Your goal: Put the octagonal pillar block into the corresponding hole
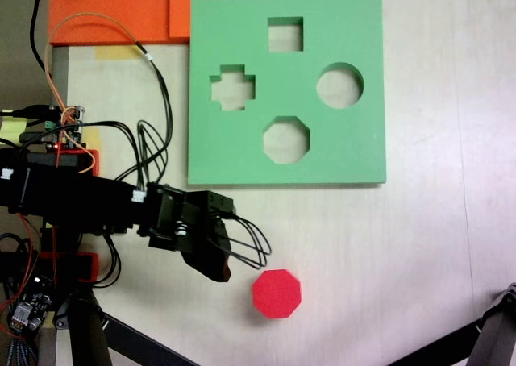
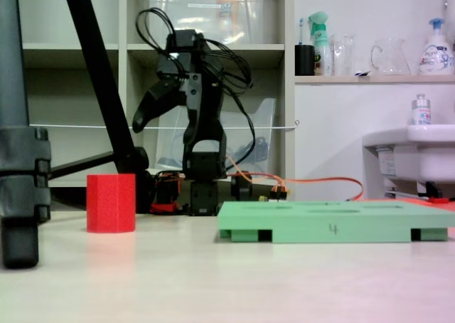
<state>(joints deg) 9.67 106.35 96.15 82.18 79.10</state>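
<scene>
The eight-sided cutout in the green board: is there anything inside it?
Nothing: bare table shows through the eight-sided cutout of the green board. The red block stands on the table, apart from the board.

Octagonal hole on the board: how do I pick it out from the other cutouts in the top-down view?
Find the green foam board at the top of the top-down fixed view. It has four cutouts; the octagonal hole is the one nearest the board's bottom edge. It has eight straight sides, unlike the square, cross and circle above it.
</scene>
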